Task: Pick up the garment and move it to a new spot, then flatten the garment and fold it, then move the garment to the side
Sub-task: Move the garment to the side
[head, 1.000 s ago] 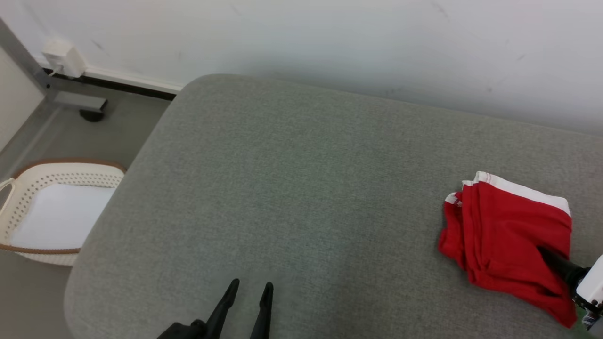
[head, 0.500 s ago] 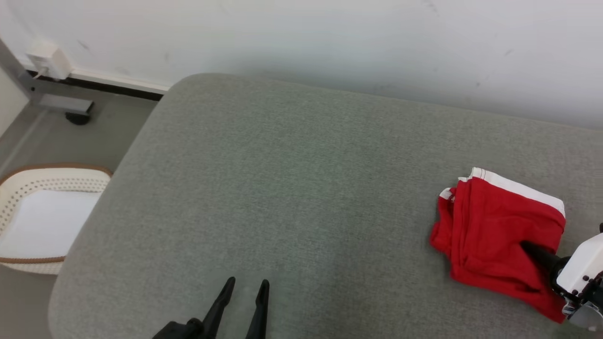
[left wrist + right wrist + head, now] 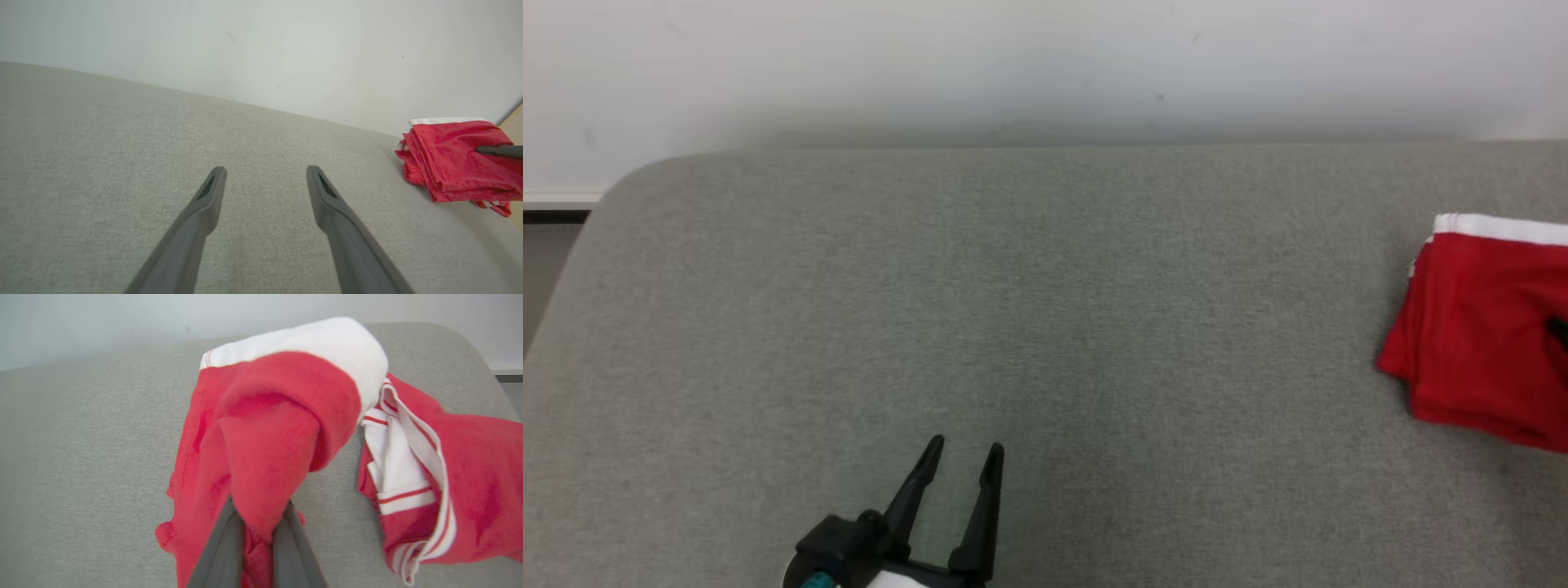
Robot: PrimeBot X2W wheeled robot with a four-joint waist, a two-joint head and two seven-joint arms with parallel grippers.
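Where the right wrist view looks along its own fingers, the right end effector (image 3: 260, 516) is closed on a fold of the red garment (image 3: 278, 416); the cloth is pinched between the two dark fingers (image 3: 220, 555) and bunches into a peak just above them; the fingertips are hidden under the fabric.

Garment: red, with a broad white band (image 3: 327, 339) along one edge, separate from the red cloth with red-and-white striped trim (image 3: 404, 496) to the right in that view; it lies loosely folded in several layers on the grey upholstered surface (image 3: 1013, 310).

Position, head view: garment (image 3: 1478, 327) at the right edge of the frame, partly cut off, white band towards the pale wall (image 3: 1013, 65).

Left end effector (image 3: 965, 447): low in the head view, near the front edge of the surface, fingers spread apart with nothing between them; in the left wrist view it (image 3: 266, 169) hangs over bare grey fabric, well apart from the garment (image 3: 449, 159); one dark finger (image 3: 498, 151) of the right arm lies across the red cloth there.
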